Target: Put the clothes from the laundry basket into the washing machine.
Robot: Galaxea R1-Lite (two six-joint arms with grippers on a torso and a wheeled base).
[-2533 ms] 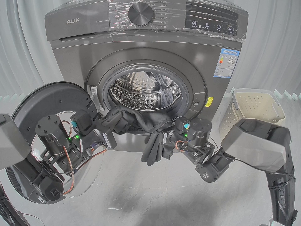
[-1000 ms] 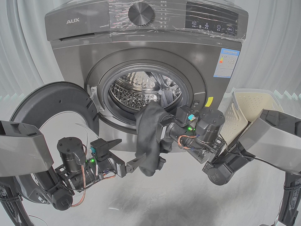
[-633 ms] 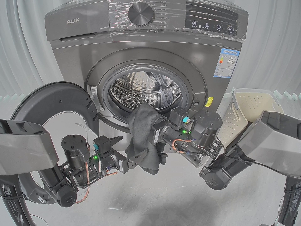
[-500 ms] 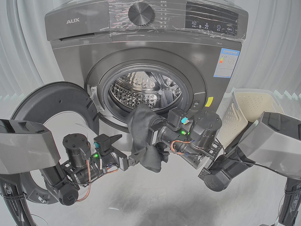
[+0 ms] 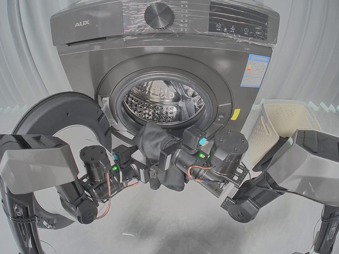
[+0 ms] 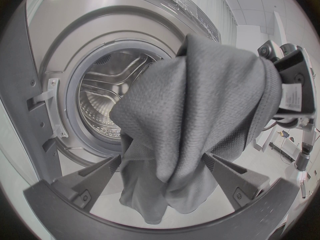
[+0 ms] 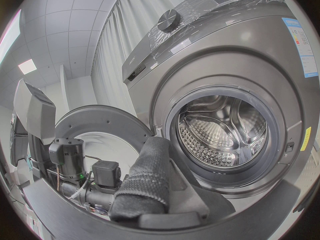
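Observation:
A dark grey garment (image 5: pixel 154 142) hangs just in front of the washing machine's (image 5: pixel 106 64) open drum mouth (image 5: pixel 164 101), below its rim. My right gripper (image 5: pixel 161 159) is shut on the garment's upper part, and the cloth drapes over its fingers (image 7: pixel 186 197). My left gripper (image 5: pixel 152 175) is open at the hanging lower end. In the left wrist view the garment (image 6: pixel 200 100) fills the gap between its widely spread fingers (image 6: pixel 100 174). The steel drum (image 7: pixel 220 130) shows no clothes inside.
The round door (image 5: pixel 60 113) stands swung open to the left, behind my left arm. A cream laundry basket (image 5: pixel 287 119) stands right of the machine, partly behind my right arm. Grey floor lies below both grippers.
The garment has come off the drum rim and now hangs from my right gripper, which moved left and up. My left gripper let go, dropped low, then closed in on the hanging end.

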